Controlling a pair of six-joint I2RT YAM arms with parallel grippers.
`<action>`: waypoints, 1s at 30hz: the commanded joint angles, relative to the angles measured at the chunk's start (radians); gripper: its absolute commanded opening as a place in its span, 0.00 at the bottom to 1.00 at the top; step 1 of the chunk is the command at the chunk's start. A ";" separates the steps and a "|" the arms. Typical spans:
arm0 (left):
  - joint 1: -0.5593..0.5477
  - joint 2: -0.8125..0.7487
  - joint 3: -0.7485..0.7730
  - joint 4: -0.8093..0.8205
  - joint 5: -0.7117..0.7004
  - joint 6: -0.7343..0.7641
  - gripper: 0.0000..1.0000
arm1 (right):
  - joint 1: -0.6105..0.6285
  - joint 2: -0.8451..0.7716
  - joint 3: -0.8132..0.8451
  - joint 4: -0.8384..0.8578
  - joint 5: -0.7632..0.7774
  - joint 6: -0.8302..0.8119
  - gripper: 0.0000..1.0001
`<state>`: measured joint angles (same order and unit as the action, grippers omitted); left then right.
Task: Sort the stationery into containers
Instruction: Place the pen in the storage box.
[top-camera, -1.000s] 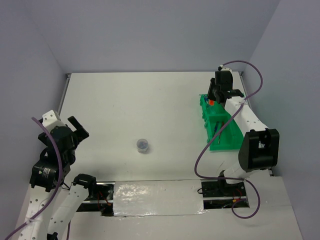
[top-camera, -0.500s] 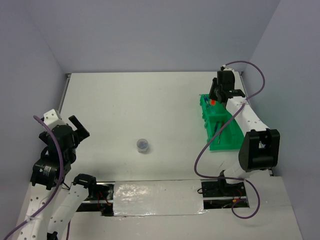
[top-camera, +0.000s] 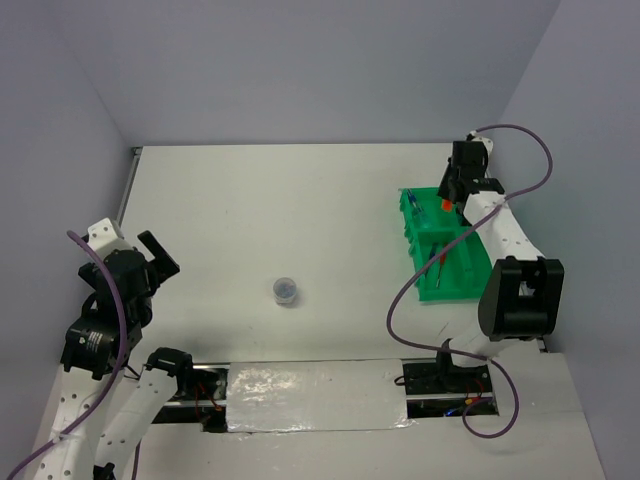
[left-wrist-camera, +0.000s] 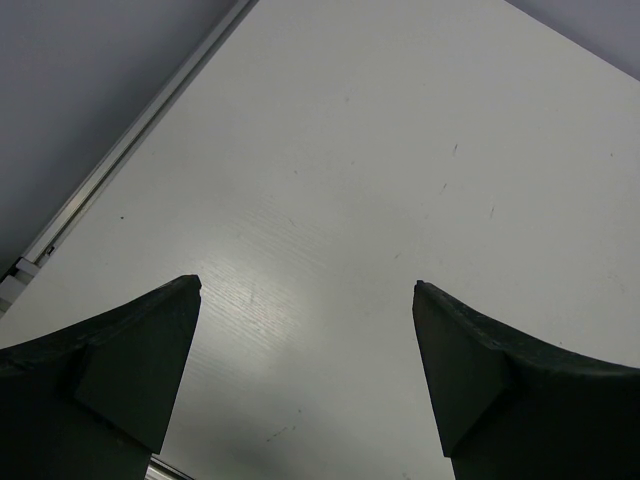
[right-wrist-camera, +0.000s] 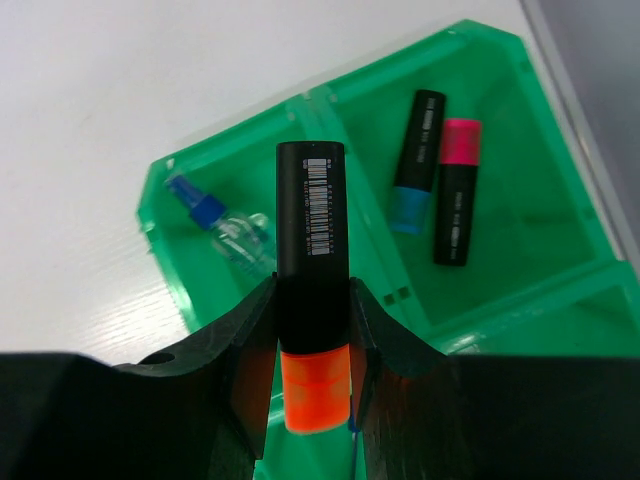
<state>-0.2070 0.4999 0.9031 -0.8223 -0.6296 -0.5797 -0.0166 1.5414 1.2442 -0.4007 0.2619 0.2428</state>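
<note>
The right gripper (right-wrist-camera: 312, 292) is clamped across an orange-capped highlighter (right-wrist-camera: 311, 210) where barrel meets cap, holding it above the green tray (right-wrist-camera: 523, 150) at the table's (top-camera: 300, 200) three o'clock edge. The highlighter looks light, stiff and smooth, so I judge this crosswise grip near its middle sound, though the slick plastic could slide if jolted. At about two o'clock of it, one compartment holds a blue-capped highlighter (right-wrist-camera: 418, 160) and a pink-capped highlighter (right-wrist-camera: 457, 190) side by side. At ten o'clock, another compartment holds a small blue-capped bottle (right-wrist-camera: 225, 225). The round jar (top-camera: 285, 290) sits loose near the table's centre, well apart from the tray. The left gripper (left-wrist-camera: 306, 288) hangs spread wide and empty at eight o'clock.
</note>
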 joint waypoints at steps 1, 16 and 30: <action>-0.006 -0.008 0.005 0.037 -0.002 0.009 0.99 | -0.032 0.016 0.047 0.019 0.062 0.027 0.00; -0.012 -0.027 0.002 0.040 -0.004 0.009 0.99 | -0.151 0.184 0.132 0.022 0.082 0.105 0.02; -0.023 -0.020 0.000 0.055 0.031 0.029 0.99 | -0.154 0.191 0.138 0.016 0.082 0.107 0.66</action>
<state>-0.2245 0.4820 0.9031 -0.8066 -0.6064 -0.5751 -0.1692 1.7641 1.3418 -0.4042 0.3328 0.3435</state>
